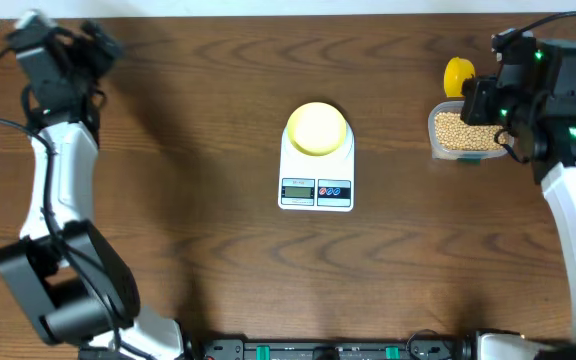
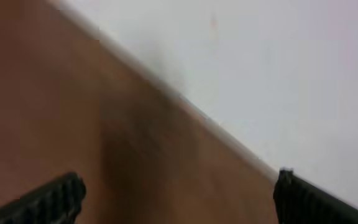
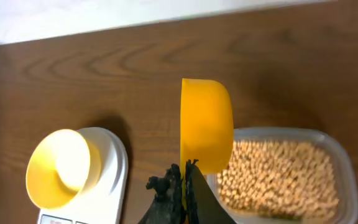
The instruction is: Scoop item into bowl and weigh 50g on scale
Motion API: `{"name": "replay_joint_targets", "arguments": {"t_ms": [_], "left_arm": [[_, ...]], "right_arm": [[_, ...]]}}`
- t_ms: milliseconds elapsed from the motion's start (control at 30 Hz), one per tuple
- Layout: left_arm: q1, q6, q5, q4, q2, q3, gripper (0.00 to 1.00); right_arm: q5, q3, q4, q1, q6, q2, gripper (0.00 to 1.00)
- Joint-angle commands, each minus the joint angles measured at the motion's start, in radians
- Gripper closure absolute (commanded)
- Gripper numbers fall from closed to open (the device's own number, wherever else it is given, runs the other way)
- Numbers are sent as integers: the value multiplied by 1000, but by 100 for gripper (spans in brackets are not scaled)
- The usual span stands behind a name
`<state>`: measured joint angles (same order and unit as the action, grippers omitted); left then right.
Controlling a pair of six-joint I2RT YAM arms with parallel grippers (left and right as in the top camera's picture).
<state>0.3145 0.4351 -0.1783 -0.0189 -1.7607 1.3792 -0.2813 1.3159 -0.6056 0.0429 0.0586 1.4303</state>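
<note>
One scoop (image 3: 207,127) pinched in right hand (image 3: 186,173); left hand (image 2: 179,186) splayed, empty.

No readable text anywhere. Small display (image 1: 297,190) and two button labels (image 1: 334,190) on the front of the scale (image 1: 316,170), too small to make out.

— Where's the bowl?
— The pale-yellow bowl (image 1: 317,128) sits upright and empty on the round platform of the white scale (image 1: 316,190), at the centre of the overhead frame.
— And the scale's front?
— Its grey display and two coloured buttons face the bottom edge. The reading is too small to tell.
— The beans?
— The tan beans (image 1: 465,132) lie heaped in a clear tub (image 1: 434,140) at right, well apart from the scale.
</note>
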Motion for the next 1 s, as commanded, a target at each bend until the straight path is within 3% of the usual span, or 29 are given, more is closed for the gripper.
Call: {"name": "replay_joint_targets", "arguments": {"t_ms": [0, 100, 233, 500, 633, 800, 967], "left_arm": [[-84, 27, -174, -249, 99, 6, 1], [-232, -198, -181, -473, 150, 6, 1], [-385, -347, -181, -571, 196, 6, 1], [-641, -406, -180, -780, 223, -9, 2], [-774, -483, -158, -784, 223, -33, 2], [-929, -496, 12, -764, 199, -34, 2], [-1024, -552, 11, -742, 111, -34, 3]], "right_arm": [[-35, 31, -10, 4, -167, -53, 99], [-70, 31, -12, 4, -173, -56, 99], [-96, 31, -19, 4, -199, -56, 99], [-96, 31, -35, 1, -213, -56, 99], [-99, 31, -35, 0, -213, -56, 99], [-116, 30, -43, 0, -213, -56, 99], [-117, 30, -43, 0, -213, -56, 99]]}}
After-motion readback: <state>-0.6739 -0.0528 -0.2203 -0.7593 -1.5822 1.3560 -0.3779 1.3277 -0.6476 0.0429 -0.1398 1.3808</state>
